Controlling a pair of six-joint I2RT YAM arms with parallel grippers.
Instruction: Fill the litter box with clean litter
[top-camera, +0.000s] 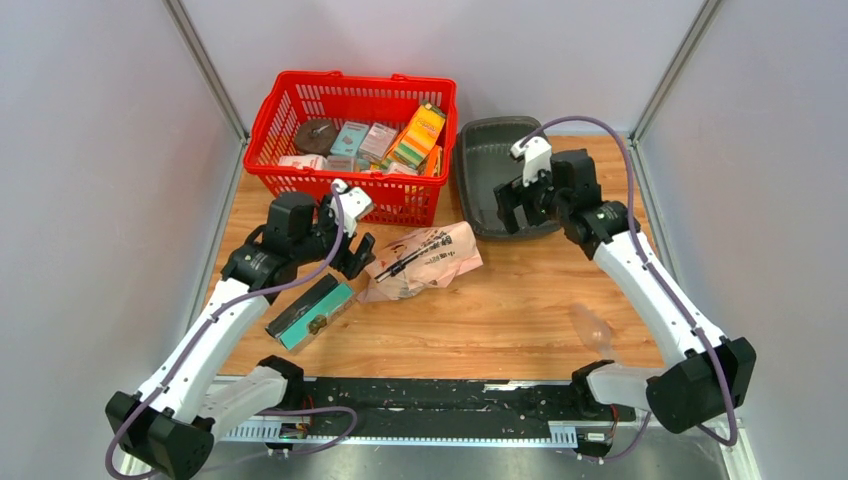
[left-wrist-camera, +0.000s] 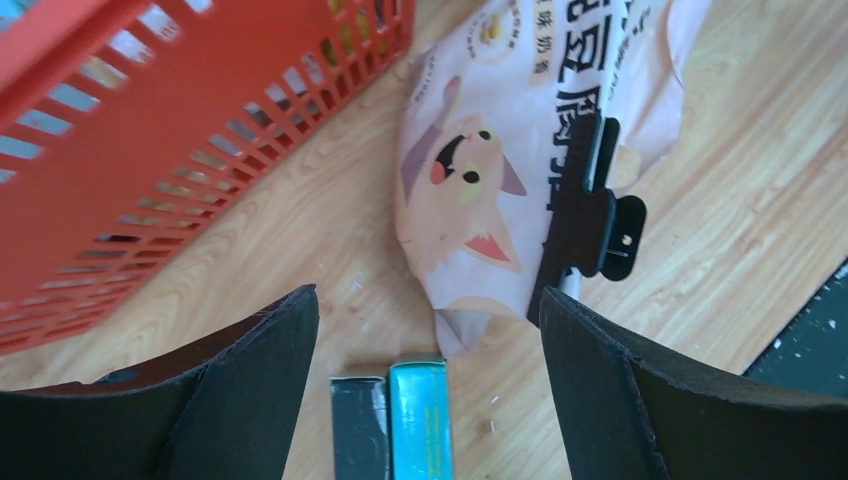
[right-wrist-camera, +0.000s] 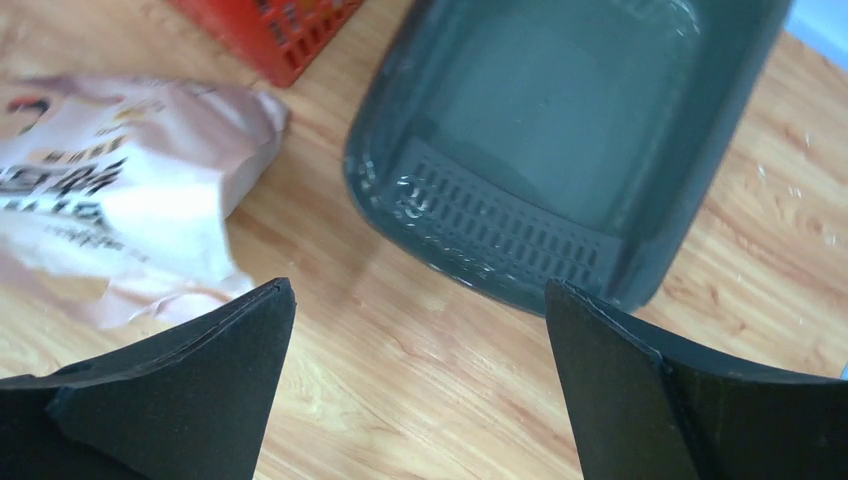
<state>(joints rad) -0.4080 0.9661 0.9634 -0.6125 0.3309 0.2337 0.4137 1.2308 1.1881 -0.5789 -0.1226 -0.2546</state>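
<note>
Wooden table (top-camera: 520, 320): carried everything listed below.
Teal-and-black box (top-camera: 308, 312): lay flat at the near left.
Left gripper (top-camera: 352, 250): jaws stood wide apart over the bag's left end, gripping nothing.
Litter bag (top-camera: 425, 258): pinkish with a cartoon cat, lay on its side mid-table, black clip (left-wrist-camera: 590, 225) on it.
Right gripper (top-camera: 522, 208): jaws stood wide apart over the tray's near edge.
Litter box (top-camera: 485, 160): dark grey, sat far right of centre, just beside the basket.
Red basket (top-camera: 390, 200): sat at the far left, holding cartons.
</note>
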